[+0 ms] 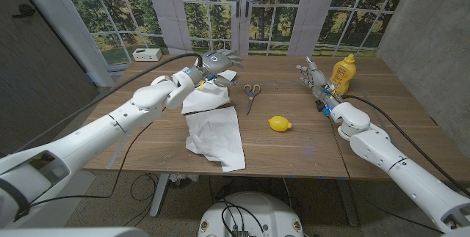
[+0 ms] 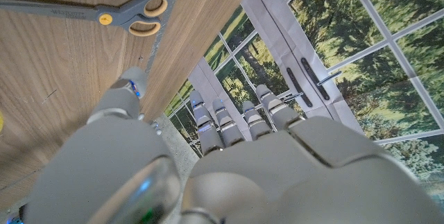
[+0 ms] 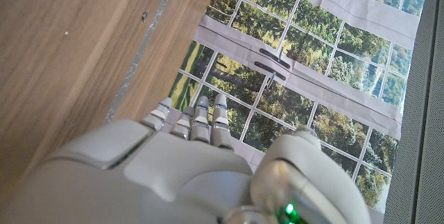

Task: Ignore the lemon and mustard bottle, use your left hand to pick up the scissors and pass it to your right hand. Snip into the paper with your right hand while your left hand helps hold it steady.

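The grey scissors (image 1: 251, 95) with tan-lined handles lie on the wooden table (image 1: 308, 145), blades pointing toward me; the left wrist view shows the scissors (image 2: 104, 16) too. White paper (image 1: 214, 125) lies crumpled left of them, reaching the front edge. My left hand (image 1: 217, 62) hovers above the paper's far end, left of the scissors, fingers spread and holding nothing. From its own wrist camera the left hand (image 2: 229, 161) shows its fingers apart. My right hand (image 1: 313, 76) is raised beside the mustard bottle, fingers apart and empty. Its back shows as the right hand (image 3: 187, 161).
A yellow lemon (image 1: 279, 124) sits just in front of the scissors. The yellow mustard bottle (image 1: 342, 73) stands at the right rear, close to my right hand. A small white box (image 1: 147, 54) rests at the far left corner. A window backdrop stands behind the table.
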You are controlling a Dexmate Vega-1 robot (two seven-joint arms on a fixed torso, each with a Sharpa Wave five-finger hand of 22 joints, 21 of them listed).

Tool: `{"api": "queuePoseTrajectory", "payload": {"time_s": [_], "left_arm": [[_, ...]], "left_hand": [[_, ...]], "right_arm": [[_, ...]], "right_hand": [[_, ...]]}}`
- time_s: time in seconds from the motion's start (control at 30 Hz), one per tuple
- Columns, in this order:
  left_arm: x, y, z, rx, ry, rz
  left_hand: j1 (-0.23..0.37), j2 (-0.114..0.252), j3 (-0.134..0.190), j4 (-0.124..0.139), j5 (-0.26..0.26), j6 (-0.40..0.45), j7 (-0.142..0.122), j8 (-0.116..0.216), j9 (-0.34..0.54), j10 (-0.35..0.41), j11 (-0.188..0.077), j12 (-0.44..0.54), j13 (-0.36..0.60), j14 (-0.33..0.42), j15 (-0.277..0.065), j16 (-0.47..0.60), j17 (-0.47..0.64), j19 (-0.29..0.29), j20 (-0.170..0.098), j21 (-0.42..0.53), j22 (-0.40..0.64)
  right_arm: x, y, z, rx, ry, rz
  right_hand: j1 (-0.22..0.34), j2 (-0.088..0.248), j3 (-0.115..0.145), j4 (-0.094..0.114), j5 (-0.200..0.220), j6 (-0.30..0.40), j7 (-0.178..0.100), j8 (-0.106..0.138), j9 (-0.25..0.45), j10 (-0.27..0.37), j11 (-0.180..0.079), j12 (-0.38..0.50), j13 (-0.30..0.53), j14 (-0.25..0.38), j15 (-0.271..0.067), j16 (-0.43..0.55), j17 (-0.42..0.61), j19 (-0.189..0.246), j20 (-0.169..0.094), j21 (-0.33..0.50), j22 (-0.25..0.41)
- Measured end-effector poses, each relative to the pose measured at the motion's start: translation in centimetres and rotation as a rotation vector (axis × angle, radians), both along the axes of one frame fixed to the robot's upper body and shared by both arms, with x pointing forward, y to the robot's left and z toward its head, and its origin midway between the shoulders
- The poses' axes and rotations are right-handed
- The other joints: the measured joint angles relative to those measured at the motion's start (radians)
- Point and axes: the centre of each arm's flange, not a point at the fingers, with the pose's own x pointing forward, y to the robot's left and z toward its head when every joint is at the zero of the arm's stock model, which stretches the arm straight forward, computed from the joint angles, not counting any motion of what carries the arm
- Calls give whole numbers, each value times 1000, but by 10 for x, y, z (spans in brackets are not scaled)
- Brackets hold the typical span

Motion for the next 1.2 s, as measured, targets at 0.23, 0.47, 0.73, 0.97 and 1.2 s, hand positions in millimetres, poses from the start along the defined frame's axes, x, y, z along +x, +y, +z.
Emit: {"api": "queuePoseTrajectory", "payload": {"time_s": [0.23, 0.47, 0.73, 0.97, 1.2], "left_arm": [[3, -6, -1, 24, -2, 5], [6, -14, -3, 61, -5, 15], [9, -21, -7, 95, -12, 20], [12, -27, -10, 114, -12, 16], [15, -35, -13, 137, -17, 17]], "left_hand": [[13, -7, -18, 1, -15, -24, -1, -14, -2, 0, 0, 0, 0, 0, 0, 1, 0, 0, 0, 0, 0], [41, 21, -18, 1, -15, -30, -2, -14, 0, 0, 0, 0, 0, 0, 0, 1, 0, 0, 0, 0, 3], [50, 20, -18, 1, -20, -30, -2, -14, 0, 0, 0, 0, 0, 0, 0, 1, 0, 0, 0, 0, 3], [73, 42, -15, 4, -26, -30, -2, -14, 5, 0, 0, 0, 0, 0, 0, 1, 0, 0, 0, 0, 2], [88, 50, -13, 6, -39, -29, -2, -9, 5, 0, 0, 0, 0, 0, 0, 1, 0, 0, 0, 0, 2]], "right_arm": [[0, -2, -2, 6, 1, -1], [-1, -3, -4, 10, 3, -4], [-2, -5, -6, 15, 1, -8], [-3, -6, -6, 17, -1, -10], [-4, -8, -8, 20, -2, -13]], "right_hand": [[0, 0, 0, 0, 0, 4, 4, 0, 0, 0, 0, 0, 0, 0, 0, 0, 0, 0, 0, 0, 0], [0, 0, 0, 0, 0, 4, 4, 0, 0, 0, 0, 0, 0, 0, 0, 0, 0, 0, 0, 0, 0], [0, 0, 0, 0, 0, 9, 9, -1, 0, 0, 0, 0, 0, 0, 0, 0, 0, 0, 0, 0, 0], [0, 0, 0, 0, -4, 11, 7, -8, 0, 0, 0, 0, 0, 0, 0, 0, 0, 0, 0, 0, 0], [0, 0, 0, 0, -4, 11, 7, -8, 0, 0, 0, 0, 0, 0, 0, 0, 0, 0, 0, 0, 0]]}}
